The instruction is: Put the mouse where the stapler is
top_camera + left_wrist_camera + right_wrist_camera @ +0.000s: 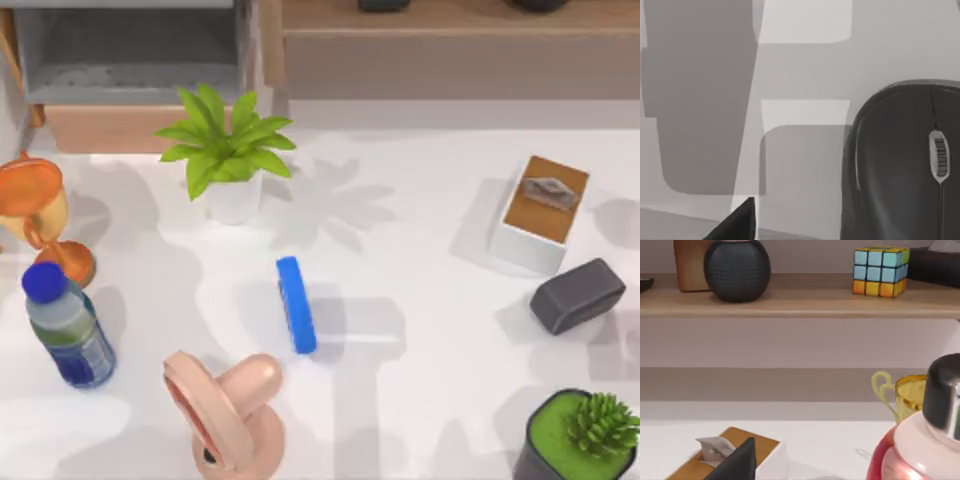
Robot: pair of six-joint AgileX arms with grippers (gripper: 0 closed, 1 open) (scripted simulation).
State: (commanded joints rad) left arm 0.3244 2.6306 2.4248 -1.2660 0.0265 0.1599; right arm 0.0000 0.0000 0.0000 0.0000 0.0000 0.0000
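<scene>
The stapler [296, 304], a slim bright blue bar, lies near the middle of the white table [420, 380] in the top view. The mouse [578, 295], a dark grey rounded block, rests at the table's right side, just in front of a tissue box [539, 211]. A dark grey mouse with a scroll wheel [905, 170] sits close up in the left wrist view; I cannot tell whether it is the same one. A dark corner of my left gripper [737, 222] shows beside it. A like piece of my right gripper [737, 462] shows before the tissue box [727, 455].
A leafy plant in a white pot [228, 150] stands behind the stapler. An orange goblet [40, 215] and a water bottle [65, 325] are at the left, a pink desk fan at the front, and a potted green plant [585, 435] at the front right. A shelf [800, 302] carries a speaker and a cube.
</scene>
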